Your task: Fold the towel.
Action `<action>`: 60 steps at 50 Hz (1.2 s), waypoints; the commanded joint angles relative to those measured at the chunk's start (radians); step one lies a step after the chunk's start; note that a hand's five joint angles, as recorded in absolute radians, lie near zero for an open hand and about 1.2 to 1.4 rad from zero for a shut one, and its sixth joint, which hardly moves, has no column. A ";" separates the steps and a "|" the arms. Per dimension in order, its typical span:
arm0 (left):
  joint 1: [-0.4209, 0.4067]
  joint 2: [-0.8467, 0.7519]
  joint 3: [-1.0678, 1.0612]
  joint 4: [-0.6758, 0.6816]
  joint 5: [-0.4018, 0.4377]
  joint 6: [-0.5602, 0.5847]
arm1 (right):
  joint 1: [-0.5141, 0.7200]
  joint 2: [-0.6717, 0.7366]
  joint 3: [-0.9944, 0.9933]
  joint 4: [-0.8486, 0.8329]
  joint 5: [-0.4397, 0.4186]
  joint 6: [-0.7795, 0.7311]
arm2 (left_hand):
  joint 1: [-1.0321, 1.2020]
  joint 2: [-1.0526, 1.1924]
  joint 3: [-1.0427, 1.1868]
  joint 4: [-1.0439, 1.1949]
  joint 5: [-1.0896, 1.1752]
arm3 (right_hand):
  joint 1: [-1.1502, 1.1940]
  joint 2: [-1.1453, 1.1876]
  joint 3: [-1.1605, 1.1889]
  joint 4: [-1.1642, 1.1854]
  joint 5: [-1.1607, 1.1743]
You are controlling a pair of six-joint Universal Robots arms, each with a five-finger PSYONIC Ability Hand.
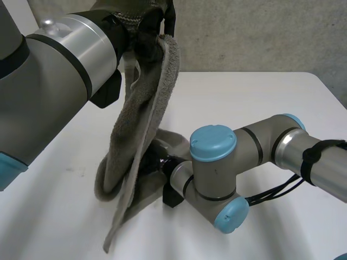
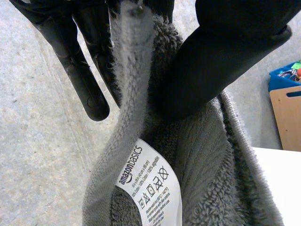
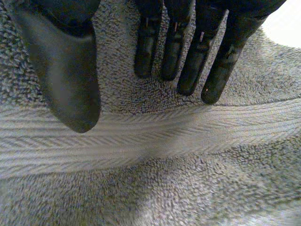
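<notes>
Towel (image 1: 142, 135) hung high at left
Left hand (image 2: 221, 61) pinches its top edge so it drapes to the table (image 1: 244, 92); right hand (image 3: 188, 56), fingers straight, lies over the low end, seemingly steadying it.

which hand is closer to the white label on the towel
Left. The left hand pinches the towel right by the label; the right hand rests open on its lower part.

The black left hand (image 2: 221, 61) pinched the thick grey terry towel (image 2: 211, 174) between its thumb and fingers (image 2: 87, 84), the hem running up between them. Below the thumb, a white care label (image 2: 150, 188) reading "amazonbasics" hung from the towel. Beyond lay grey concrete floor (image 2: 37, 155), a blue bin (image 2: 284, 77), a wooden board (image 2: 288, 117) and the white table (image 2: 282, 183).
</notes>
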State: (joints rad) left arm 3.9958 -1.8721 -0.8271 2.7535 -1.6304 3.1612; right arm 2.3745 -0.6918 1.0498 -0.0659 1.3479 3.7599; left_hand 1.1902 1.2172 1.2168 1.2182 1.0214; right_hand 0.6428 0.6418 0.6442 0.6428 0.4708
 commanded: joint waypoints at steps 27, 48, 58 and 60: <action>0.118 0.030 -0.092 0.020 -0.035 0.003 | -0.284 -0.089 -0.209 0.396 -0.112 -0.491 | 0.206 0.179 0.180 0.178 0.200 | 0.753 0.754 0.752 0.753 0.751; 0.147 0.044 -0.271 0.107 -0.039 0.013 | -0.294 -0.216 -0.285 0.594 0.023 -0.852 | 0.206 0.179 0.180 0.178 0.200 | -0.247 -0.246 -0.249 -0.247 -0.250; 0.227 0.039 -0.253 0.109 -0.039 0.017 | -0.343 -0.368 0.041 0.584 -0.035 -0.635 | 0.206 0.179 0.180 0.178 0.200 | -0.468 -0.467 -0.470 -0.468 -0.471; 0.233 0.037 -0.253 0.109 -0.039 0.017 | -0.354 -0.409 0.155 0.574 -0.082 -0.586 | 0.206 0.179 0.180 0.178 0.200 | -0.468 -0.467 -0.470 -0.468 -0.471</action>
State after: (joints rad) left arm 4.2019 -1.8301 -1.0873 2.8631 -1.6690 3.1782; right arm 2.0523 -1.0219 1.0035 0.5207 1.3340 3.0720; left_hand 1.1903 1.2172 1.2168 1.2183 1.0214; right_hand 0.2329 0.2373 0.2403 0.2517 0.0604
